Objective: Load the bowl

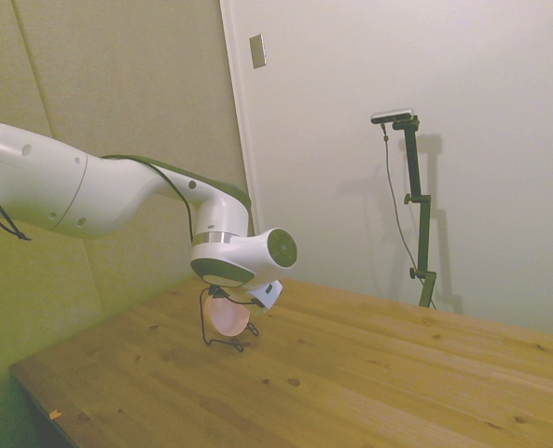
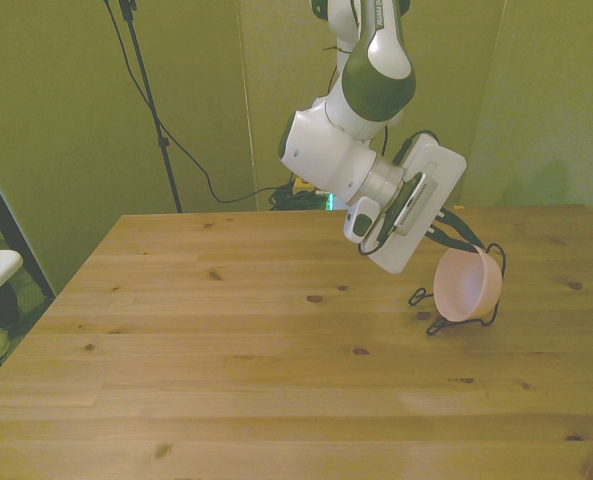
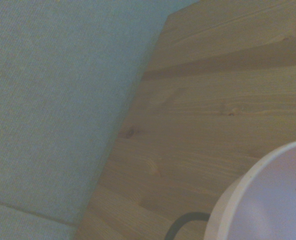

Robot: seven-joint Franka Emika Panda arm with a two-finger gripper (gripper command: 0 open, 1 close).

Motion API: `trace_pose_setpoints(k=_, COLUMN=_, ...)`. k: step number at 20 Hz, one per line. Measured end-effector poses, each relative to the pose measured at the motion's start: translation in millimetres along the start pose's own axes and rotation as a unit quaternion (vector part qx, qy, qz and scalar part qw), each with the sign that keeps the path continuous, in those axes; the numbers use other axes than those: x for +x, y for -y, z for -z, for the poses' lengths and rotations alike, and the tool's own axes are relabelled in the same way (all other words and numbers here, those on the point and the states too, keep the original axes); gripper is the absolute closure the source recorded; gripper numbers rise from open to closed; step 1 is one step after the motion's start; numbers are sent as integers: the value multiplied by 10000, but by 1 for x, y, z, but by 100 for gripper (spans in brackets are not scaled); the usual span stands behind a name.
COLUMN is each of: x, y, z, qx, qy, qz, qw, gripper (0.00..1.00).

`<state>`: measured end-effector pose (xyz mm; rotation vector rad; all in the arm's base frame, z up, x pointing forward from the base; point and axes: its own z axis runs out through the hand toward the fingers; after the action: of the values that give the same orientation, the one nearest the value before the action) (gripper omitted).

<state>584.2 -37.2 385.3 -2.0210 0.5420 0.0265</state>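
Pink bowl [image 2: 463, 285]: tilted on edge in wire rack [image 2: 493, 292], on desk [image 2: 276, 350].
Fingers [image 2: 456, 232]: pinching bowl rim.

white arm [image 2: 351, 150] bent low, wrist tilted

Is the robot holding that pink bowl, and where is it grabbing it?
Yes, it looks so. The hand grips the bowl at its upper rim, with the bowl tipped on its side in the wire rack.
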Motion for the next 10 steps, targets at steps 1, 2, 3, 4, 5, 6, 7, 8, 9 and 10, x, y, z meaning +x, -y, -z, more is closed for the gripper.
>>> trace_pose_setpoints(k=1, x=2, y=0, z=-1, qx=14, qy=16, qz=1, qw=10000, gripper=100)
trace_pose_setpoints(k=2, x=4, y=0, z=-1, qx=24, qy=23, qz=1, qw=10000, gripper=100)
trace_pose_setpoints(k=3, x=5, y=0, z=-2, qx=47, qy=35, qz=2, qw=10000, gripper=100)
trace_pose_setpoints(k=4, x=5, y=0, z=-3, qx=86, qy=55, qz=6, qw=9999, gripper=100)
trace_pose_setpoints(k=5, x=5, y=0, z=-4, qx=112, qy=71, qz=12, qw=9999, gripper=100)
trace_pose_setpoints(k=6, x=5, y=-1, z=-5, qx=122, qy=81, qz=18, qw=9999, gripper=100)
trace_pose_setpoints(k=7, x=5, y=-1, z=-5, qx=131, qy=87, qz=21, qw=9999, gripper=100)
trace_pose_setpoints(k=8, x=5, y=-2, z=-5, qx=135, qy=94, qz=29, qw=9999, gripper=100)
trace_pose_setpoints(k=9, x=4, y=-3, z=-6, qx=136, qy=102, qz=37, qw=9998, gripper=100)
trace_pose_setpoints(k=10, x=4, y=-5, z=-7, qx=136, qy=109, qz=46, qw=9998, gripper=100)
